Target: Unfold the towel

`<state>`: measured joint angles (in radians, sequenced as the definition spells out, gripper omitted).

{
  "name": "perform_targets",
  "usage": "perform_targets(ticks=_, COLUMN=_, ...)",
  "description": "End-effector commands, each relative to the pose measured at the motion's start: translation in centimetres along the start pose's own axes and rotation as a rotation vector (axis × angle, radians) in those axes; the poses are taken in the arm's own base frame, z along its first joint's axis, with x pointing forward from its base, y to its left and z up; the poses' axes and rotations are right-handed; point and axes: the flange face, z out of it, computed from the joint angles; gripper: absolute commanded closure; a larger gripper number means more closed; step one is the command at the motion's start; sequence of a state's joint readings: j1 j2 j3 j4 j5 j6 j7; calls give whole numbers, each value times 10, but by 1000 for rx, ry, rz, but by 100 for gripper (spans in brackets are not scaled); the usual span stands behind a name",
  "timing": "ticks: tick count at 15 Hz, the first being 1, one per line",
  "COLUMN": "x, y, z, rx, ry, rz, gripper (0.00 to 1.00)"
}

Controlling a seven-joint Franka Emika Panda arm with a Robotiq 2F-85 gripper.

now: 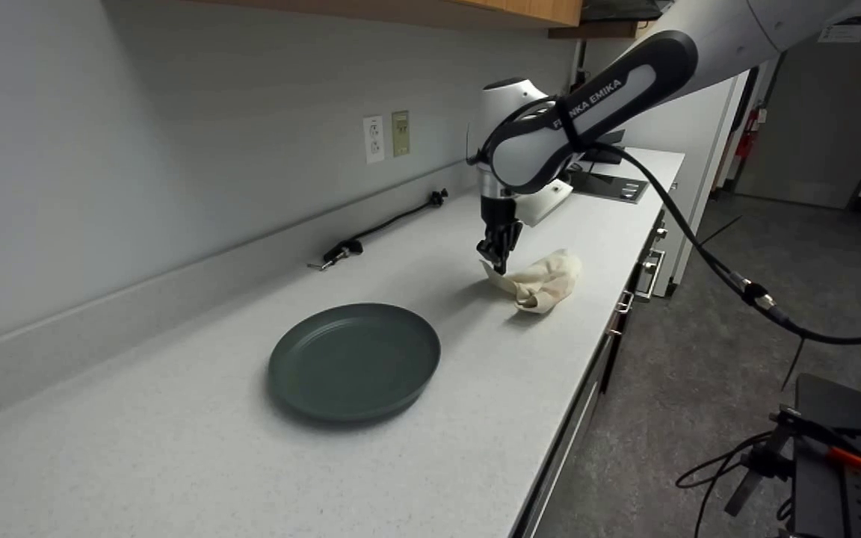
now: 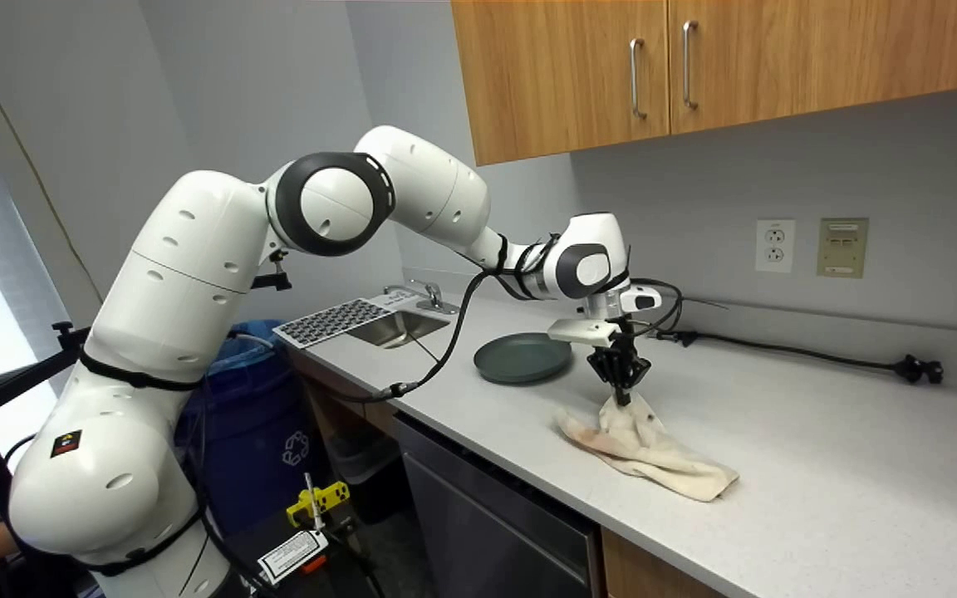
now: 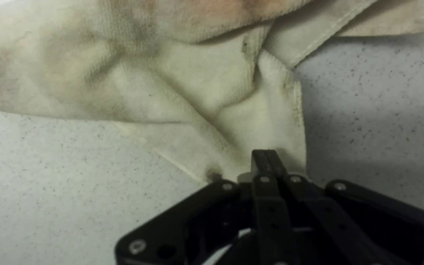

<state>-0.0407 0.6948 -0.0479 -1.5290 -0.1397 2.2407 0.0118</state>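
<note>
The cream towel (image 1: 550, 280) lies wrinkled and partly folded over itself on the white counter. It also shows in an exterior view (image 2: 653, 453), with one end drawn up to a peak at the fingertips. In the wrist view the towel (image 3: 204, 81) has layered folds, brownish stains and a reddish patch at the top. My gripper (image 1: 500, 267) points down at the towel's edge on the wall side. In the wrist view the gripper's fingers (image 3: 269, 160) are together, pinching the raised end. It also shows in an exterior view (image 2: 621, 399). The pinched cloth itself is mostly hidden.
A round dark green plate (image 1: 356, 362) stands on the counter near the towel, also in an exterior view (image 2: 522, 359). A black rod with clamps (image 1: 389, 224) lies along the wall. A sink (image 2: 399, 328) is at the far end. Wooden cabinets (image 2: 736, 66) hang above.
</note>
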Motion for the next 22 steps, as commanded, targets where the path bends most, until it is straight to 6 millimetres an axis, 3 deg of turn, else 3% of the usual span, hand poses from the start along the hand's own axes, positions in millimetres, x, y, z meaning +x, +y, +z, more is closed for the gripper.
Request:
perform_targets(ticks=1, x=15, y=-6, z=7, rx=81, ry=-49, rz=-30, gripper=100)
perform_targets(ticks=12, x=44, y=-29, z=32, rx=61, ry=-71, rz=-39, gripper=100)
perform_targets(ticks=15, x=56, y=-47, z=28, rx=30, ry=-23, rz=-60, gripper=100)
perform_targets(ticks=22, x=85, y=-114, z=-2, rx=-156, ry=210, rz=-152, gripper=100)
